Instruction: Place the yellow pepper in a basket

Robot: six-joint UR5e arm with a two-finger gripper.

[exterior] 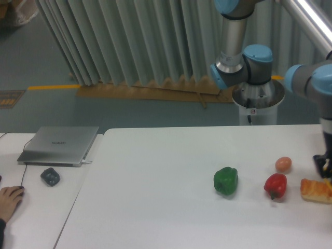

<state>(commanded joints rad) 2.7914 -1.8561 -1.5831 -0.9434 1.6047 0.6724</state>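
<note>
Pepper [225, 181] left – second pepper [275, 185], egg [283, 164] right.

Cut off by the right edge, just right of the red pepper [275, 185]: the pincer [323, 165], only a dark sliver showing, jaws not readable. Yellow pepper not made out anywhere near the red pepper, possibly past the edge. Also clipped at that edge: an orange-brown, bread-like item [316, 190] on the bench [155, 207], too blurred to name. Far left of the red pepper, a hand [9, 199] cropped at the corner.
</note>
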